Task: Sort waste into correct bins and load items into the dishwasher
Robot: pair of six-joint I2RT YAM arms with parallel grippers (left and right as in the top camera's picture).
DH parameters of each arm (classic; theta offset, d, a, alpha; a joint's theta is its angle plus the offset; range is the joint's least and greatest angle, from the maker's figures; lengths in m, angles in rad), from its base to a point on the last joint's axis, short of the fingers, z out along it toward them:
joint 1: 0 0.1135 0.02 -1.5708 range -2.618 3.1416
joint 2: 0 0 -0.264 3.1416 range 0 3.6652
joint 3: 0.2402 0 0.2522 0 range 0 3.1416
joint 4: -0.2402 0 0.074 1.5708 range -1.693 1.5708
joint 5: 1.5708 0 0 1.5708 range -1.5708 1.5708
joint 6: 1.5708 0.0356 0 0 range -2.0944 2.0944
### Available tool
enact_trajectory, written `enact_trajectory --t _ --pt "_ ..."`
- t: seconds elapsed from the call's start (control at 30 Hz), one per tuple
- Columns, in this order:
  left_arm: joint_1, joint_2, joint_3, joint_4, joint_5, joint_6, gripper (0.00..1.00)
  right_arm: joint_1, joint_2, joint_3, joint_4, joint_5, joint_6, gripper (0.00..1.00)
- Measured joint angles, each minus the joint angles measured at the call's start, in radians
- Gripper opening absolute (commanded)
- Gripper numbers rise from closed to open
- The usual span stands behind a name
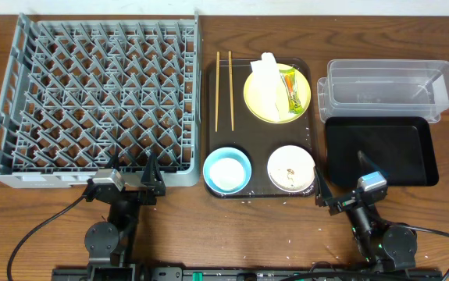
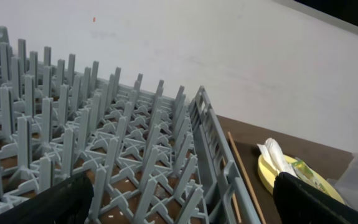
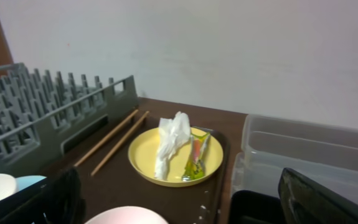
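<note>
The grey dishwasher rack (image 1: pixel 197 101) (image 2: pixel 104 137) (image 3: pixel 42 106) fills the left of the table. Beside it, a brown tray (image 1: pixel 240 133) carries two chopsticks (image 1: pixel 222 90) (image 3: pixel 113 140), a yellow plate (image 1: pixel 255 103) (image 3: pixel 144 155), a light blue bowl (image 1: pixel 240 160) and a white bowl (image 1: pixel 290 168) with pale scraps. On the plate lie crumpled paper (image 1: pixel 267 82) (image 3: pixel 169 143) and a green-orange wrapper (image 1: pixel 290 87) (image 3: pixel 197 155). The clear tub (image 1: pixel 388 86) and black tray (image 1: pixel 380 148) stand at the right. My left gripper (image 1: pixel 133 165) (image 2: pixel 182 205) stands open at the rack's near right corner. My right gripper (image 1: pixel 340 173) (image 3: pixel 188 202) is open between the white bowl and the black tray.
The rack's rows of pegs stand directly ahead of my left fingers (image 2: pixel 60 199). A few pale crumbs lie on the brown tray's right edge (image 3: pixel 202 208). A white wall rises behind the table. Bare wood shows along the front edge (image 1: pixel 232 226).
</note>
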Motion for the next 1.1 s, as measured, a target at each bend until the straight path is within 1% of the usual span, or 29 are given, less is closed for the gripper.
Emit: enact_trajectory --t 0.27,0.37,0.43,0.47,0.5,0.53,0.63,0.73,0.77,0.8,0.87,0.97,1.0,1.03,1.1 --pt "0.0 0.006 0.089 -0.022 0.008 -0.001 0.93 0.0 0.008 0.026 -0.014 -0.077 0.037 0.99" --pt "0.0 0.05 0.169 -0.073 0.013 -0.002 0.93 0.0 0.062 0.12 -0.076 -0.106 0.053 0.99" --pt "0.0 0.103 0.248 -0.129 0.014 -0.002 0.93 0.0 0.127 0.217 -0.129 -0.119 0.059 0.99" --pt "0.0 0.134 0.29 -0.162 0.017 -0.002 0.93 0.0 0.191 0.305 -0.196 -0.127 0.061 0.99" --pt "0.0 0.171 0.337 -0.201 0.023 -0.002 0.93 0.0 0.22 0.341 -0.212 -0.13 0.062 0.99" --pt "0.0 0.219 0.396 -0.248 0.036 0.002 0.93 0.0 0.277 0.413 -0.263 -0.137 0.064 0.99" --pt "0.0 0.378 0.575 -0.388 0.09 0.015 0.93 0.0 0.488 0.647 -0.436 -0.152 0.071 0.99" --pt "0.0 0.557 0.782 -0.587 0.155 0.025 0.93 0.0 0.737 0.903 -0.649 -0.17 0.073 0.99" --pt "0.0 0.611 0.848 -0.645 0.17 0.028 0.93 0.0 0.79 0.948 -0.676 -0.171 0.073 0.99" --pt "0.0 0.669 0.915 -0.711 0.187 0.028 0.93 0.0 0.867 1.032 -0.784 -0.172 0.076 0.99" --pt "0.0 0.758 1.028 -0.834 0.21 0.029 0.93 0.002 1.012 1.174 -0.903 -0.176 0.076 0.99" --pt "0.0 0.855 1.148 -0.96 0.229 0.032 0.93 0.003 1.177 1.312 -0.954 -0.18 0.076 0.99" --pt "0.0 0.878 1.172 -0.978 0.236 0.032 0.93 0.003 1.221 1.338 -0.948 -0.185 0.08 0.99" --pt "0.0 0.89 1.183 -0.989 0.246 0.031 0.99 0.003 1.258 1.354 -0.94 -0.197 0.09 0.99" --pt "0.0 0.9 1.188 -1.014 0.267 0.035 0.98 0.003 1.311 1.366 -0.929 -0.233 0.115 0.97"
